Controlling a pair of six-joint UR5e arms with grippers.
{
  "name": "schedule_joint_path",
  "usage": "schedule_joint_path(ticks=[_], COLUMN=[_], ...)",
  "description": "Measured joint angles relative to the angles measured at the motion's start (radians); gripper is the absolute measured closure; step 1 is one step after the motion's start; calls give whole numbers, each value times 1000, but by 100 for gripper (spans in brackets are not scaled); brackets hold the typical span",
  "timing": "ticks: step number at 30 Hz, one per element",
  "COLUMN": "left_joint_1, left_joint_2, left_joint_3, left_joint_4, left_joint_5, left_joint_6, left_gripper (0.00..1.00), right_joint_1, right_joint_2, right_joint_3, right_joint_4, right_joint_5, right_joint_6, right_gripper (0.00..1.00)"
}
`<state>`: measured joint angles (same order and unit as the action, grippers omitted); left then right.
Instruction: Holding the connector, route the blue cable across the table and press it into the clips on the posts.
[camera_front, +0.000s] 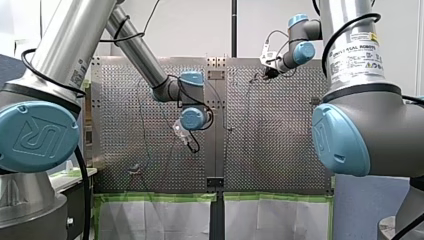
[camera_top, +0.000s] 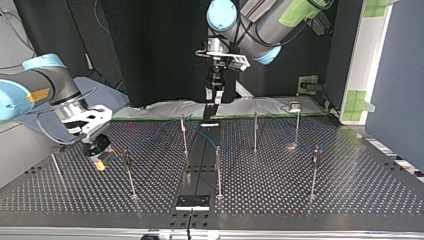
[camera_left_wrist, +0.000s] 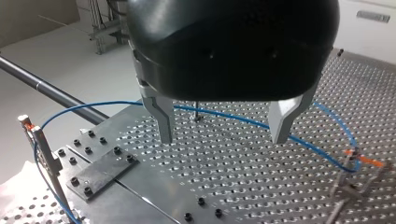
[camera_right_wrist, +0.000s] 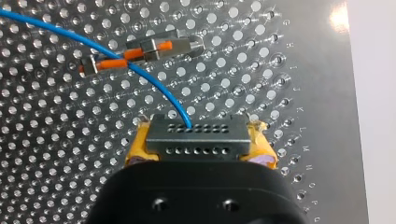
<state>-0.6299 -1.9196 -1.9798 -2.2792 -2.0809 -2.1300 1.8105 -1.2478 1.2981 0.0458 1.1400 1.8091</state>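
In the right wrist view my right gripper (camera_right_wrist: 198, 154) is shut on the dark connector (camera_right_wrist: 196, 137), which sits between its yellow pads (camera_right_wrist: 140, 144). The blue cable (camera_right_wrist: 159, 86) leaves the connector and passes through a metal clip with orange levers (camera_right_wrist: 140, 53) just ahead. In the top view that gripper (camera_top: 101, 162) hovers low at the left, beside a thin post (camera_top: 129, 172). My left gripper (camera_left_wrist: 224, 135) is open and holds nothing; its metal fingers (camera_left_wrist: 163, 121) hang above the blue cable (camera_left_wrist: 233, 116). Another orange-marked clip (camera_left_wrist: 359, 161) holds the cable to one side.
Several thin posts (camera_top: 255, 131) stand across the perforated table (camera_top: 350, 190). A black plate (camera_top: 192, 201) is bolted at the top view's near edge. A clip post (camera_left_wrist: 39, 144) stands beside my left gripper. Green-taped white sheets (camera_front: 155, 215) hang below the table in the front view.
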Motion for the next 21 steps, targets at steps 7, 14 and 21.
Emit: schedule_joint_path(ticks=[7,14,21], left_joint_1=[2,2,8], left_joint_2=[0,0,0], left_joint_3=[-67,-125,-181], left_joint_4=[8,7,9], left_joint_5=[-5,-12,-14], left_joint_6=[9,15,24], left_gripper=[0,0,0], right_joint_1=[-2,-6,-10], right_joint_2=[0,1,1], right_joint_3=[0,0,0], right_joint_4=[-1,-1,0], right_joint_5=[0,1,7], right_joint_6=[2,3,3], right_gripper=[100,100,100])
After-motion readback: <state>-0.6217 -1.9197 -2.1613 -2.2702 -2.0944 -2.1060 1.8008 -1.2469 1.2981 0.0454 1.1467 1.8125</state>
